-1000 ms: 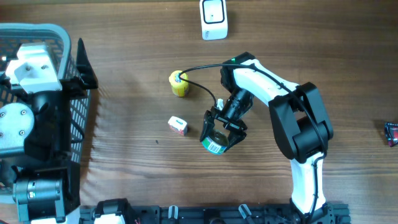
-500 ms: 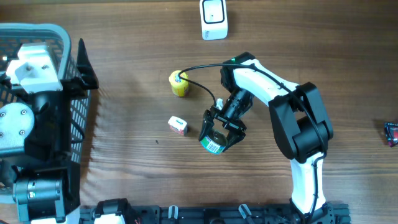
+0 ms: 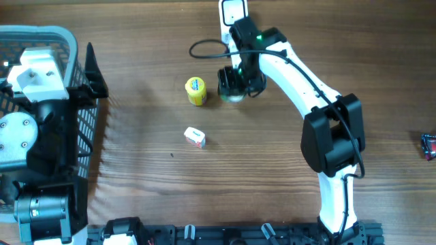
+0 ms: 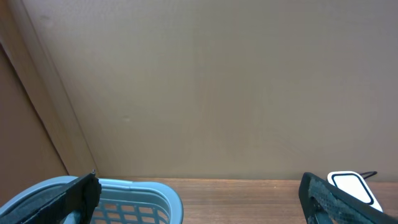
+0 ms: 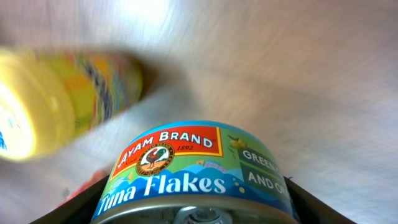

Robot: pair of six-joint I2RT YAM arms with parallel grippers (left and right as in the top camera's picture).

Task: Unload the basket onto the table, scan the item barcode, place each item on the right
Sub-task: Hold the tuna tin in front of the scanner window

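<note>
My right jaws are clamped on the round tuna can (image 5: 193,168), glossy printed label toward my wrist camera. It sits over the wood-grain worktop (image 3: 136,190), between the yellow cylindrical container (image 3: 196,90) and the white scanner (image 3: 234,13). My left jaws stand wide apart.

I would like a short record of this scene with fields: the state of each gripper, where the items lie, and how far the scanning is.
right gripper: shut on the tuna can
can position: close to the white scanner, right of the yellow container
left gripper: open, empty, above the basket
loose on table: small white box; small red item at the right edge
task state: can brought near the scanner; whether its barcode faces the scanner cannot be told
</note>
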